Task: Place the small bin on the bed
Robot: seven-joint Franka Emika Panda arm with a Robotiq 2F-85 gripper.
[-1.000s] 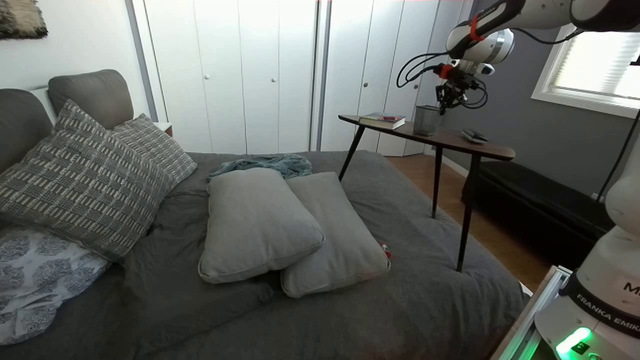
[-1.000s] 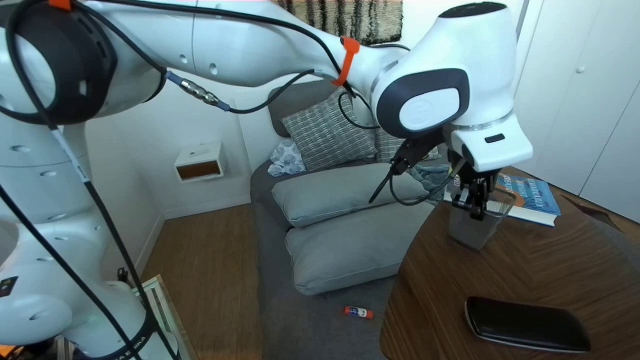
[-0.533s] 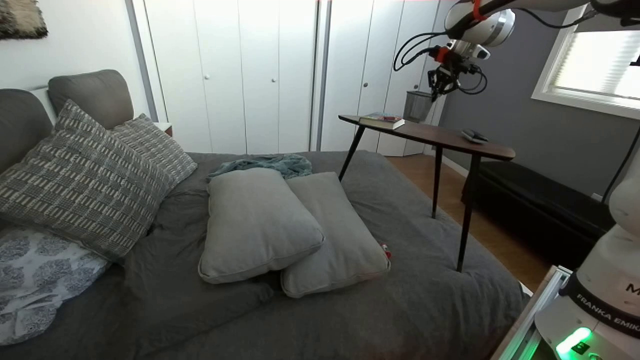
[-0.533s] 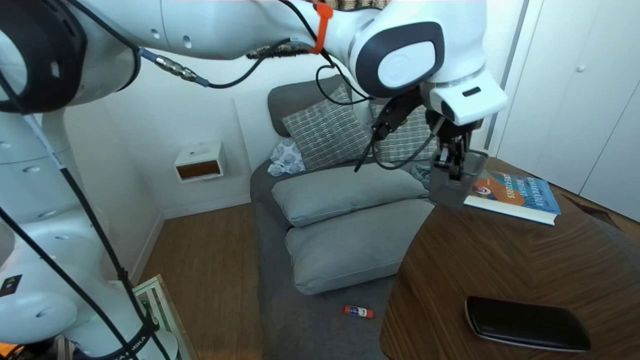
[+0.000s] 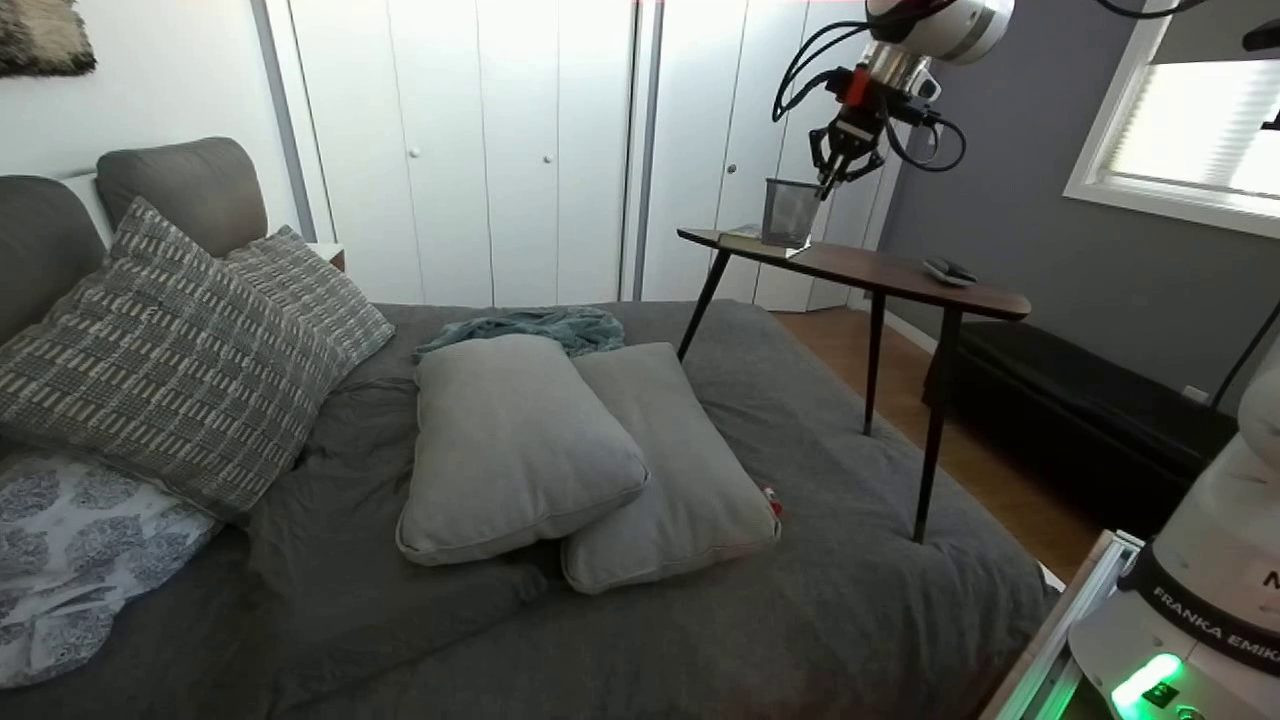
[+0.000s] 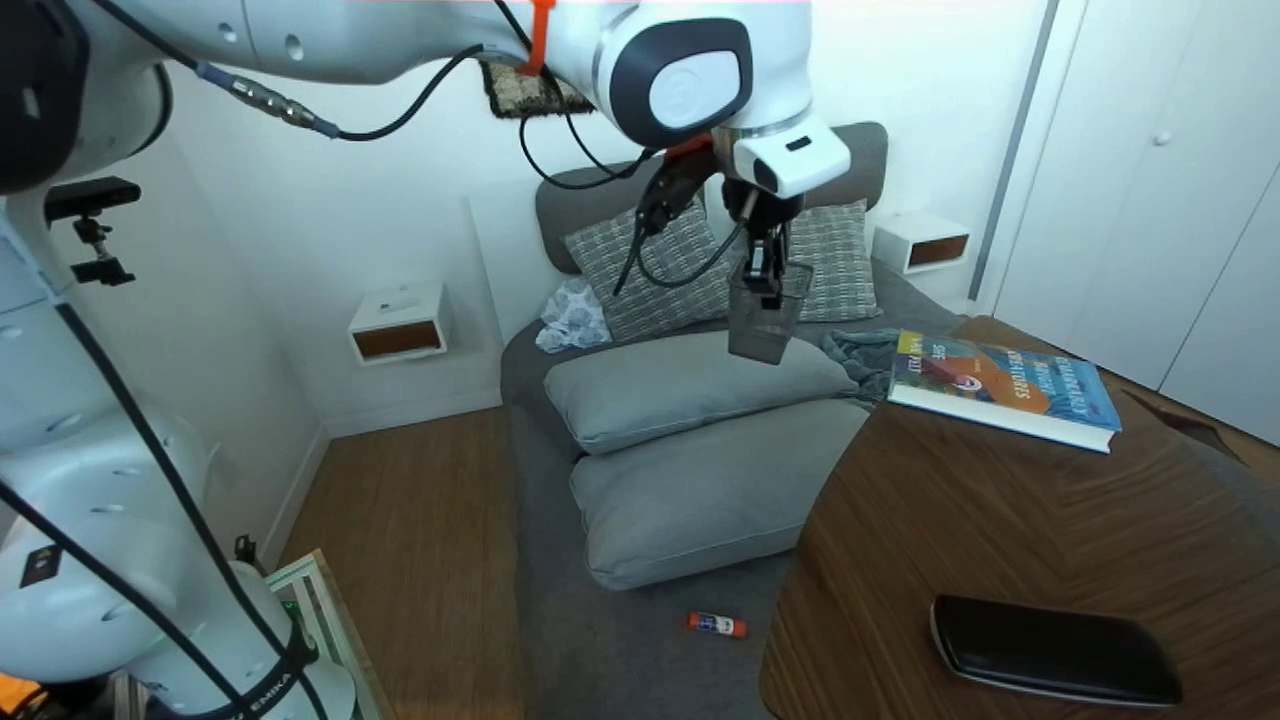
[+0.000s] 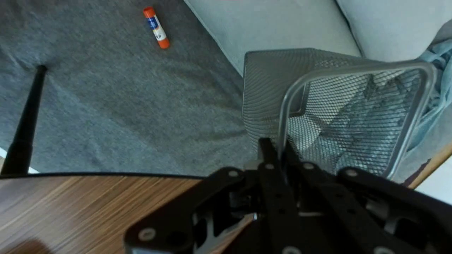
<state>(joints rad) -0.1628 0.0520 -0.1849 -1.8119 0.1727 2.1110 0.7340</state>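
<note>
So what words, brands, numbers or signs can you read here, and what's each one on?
"FRANKA EMIK", cut off by the picture's edge: on the black band around the robot's base.
A cut-off letter above that band: cannot tell which.
Book cover: lettering too blurred to read.
Orange-ended tube: print too small to read.
Dark badge on the robot: too small to read.
No numbers readable.
</note>
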